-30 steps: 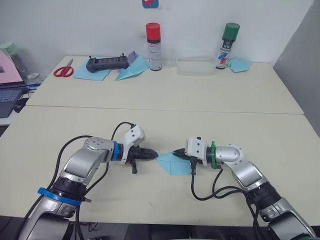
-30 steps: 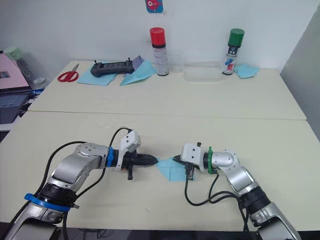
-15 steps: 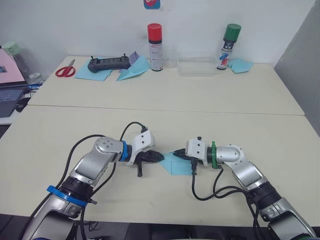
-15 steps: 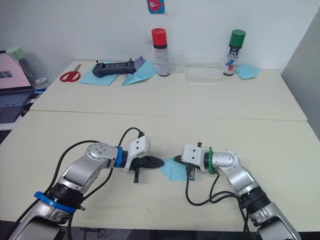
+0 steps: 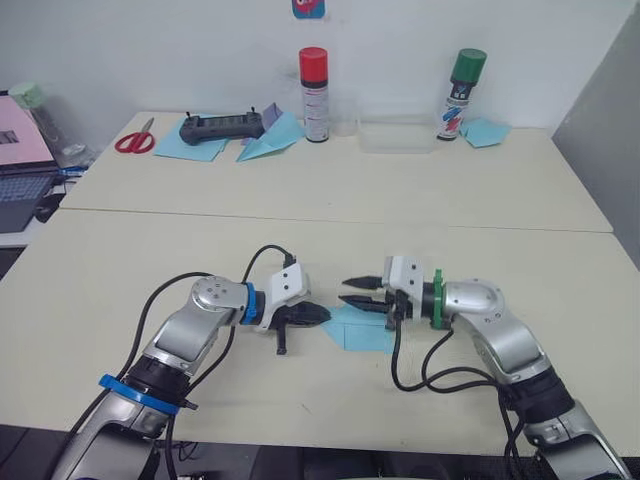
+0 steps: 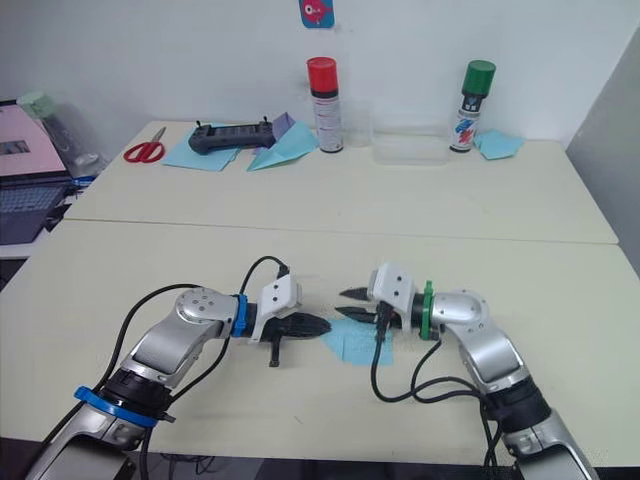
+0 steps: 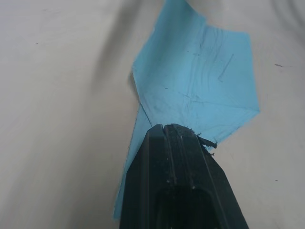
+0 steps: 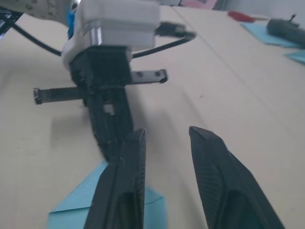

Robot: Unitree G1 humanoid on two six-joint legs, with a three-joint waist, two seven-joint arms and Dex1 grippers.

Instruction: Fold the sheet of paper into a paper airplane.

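The sheet of paper [image 5: 362, 334] is light blue, partly folded into a layered wedge, and lies flat on the near table between my two grippers. My left gripper [image 5: 322, 316] is shut, with its tip resting on the paper's left corner. In the left wrist view the closed fingers [image 7: 178, 138] lie over the creased paper [image 7: 200, 90]. My right gripper [image 5: 345, 291] hovers open just above the paper's upper edge, with nothing between its fingers. In the right wrist view the right gripper [image 8: 167, 133] points at the left gripper [image 8: 112, 129], and a corner of the paper [image 8: 81, 207] shows below.
On the far table stand a red-capped spray can [image 5: 313, 80], a green-capped spray can [image 5: 460, 80] and a clear container [image 5: 397, 135]. A black controller [image 5: 220, 127] on blue sheets, a blue dart-shaped plane [image 5: 268, 145] and scissors [image 5: 132, 140] lie at the far left. A laptop [image 5: 20, 180] sits at the left edge.
My right gripper has lifted off the paper and opened. My left gripper still has its tip on the paper's left corner.
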